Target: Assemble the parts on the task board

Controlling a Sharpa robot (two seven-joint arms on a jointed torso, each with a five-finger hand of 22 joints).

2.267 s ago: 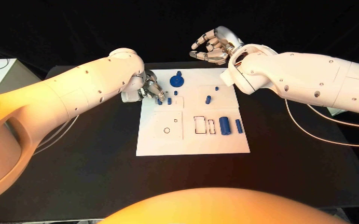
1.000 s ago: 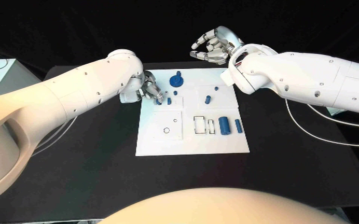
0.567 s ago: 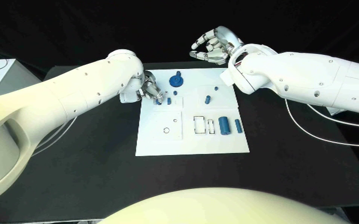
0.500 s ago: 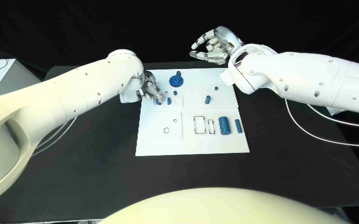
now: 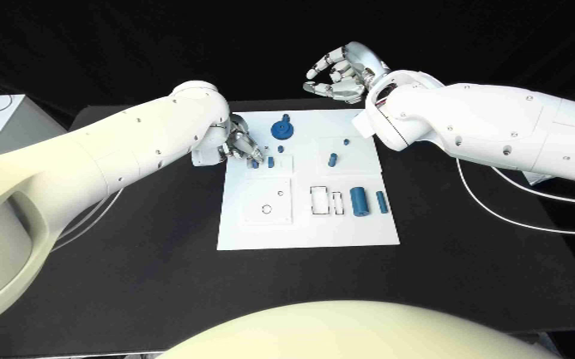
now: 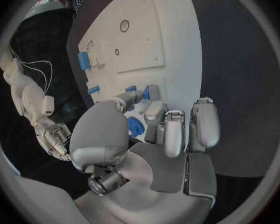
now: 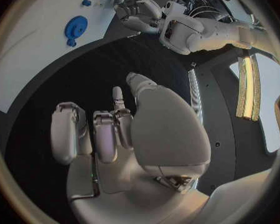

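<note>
1. Over the last couple of seconds little had changed: the left hand [image 5: 240, 145] had stayed at the board's [image 5: 307, 234] ten-o'clock corner, its fingers shifting only slightly about a small blue peg [image 5: 255, 160]; the right hand [image 5: 341, 73] had held its place above the board's far edge, at twelve o'clock; no part on the board appeared to have moved.
2. That suggested the insertion at that corner was still in hand, not finished; the task looked early, with several parts still loose.
3. Left hand: fingers drawn narrow, their tips [image 6: 154, 109] closed about the peg [image 6: 150, 91], which stood at the board's [image 6: 177, 45] edge; a second peg [image 5: 272, 161] stood just beside it, toward three o'clock.
4. Right hand: fingers [image 7: 105, 134] curled in, nothing held, clear of the table.
5. Other parts: the gear [image 5: 282, 130] lay near the board's eleven o'clock; a peg [image 5: 332, 159] stood near centre; two cylinders [image 5: 358, 202] and [image 5: 382, 202] lay side by side toward four o'clock, beside a rectangular recess [image 5: 320, 199]; a small ring mark [image 5: 267, 208] sat at eight o'clock.
</note>
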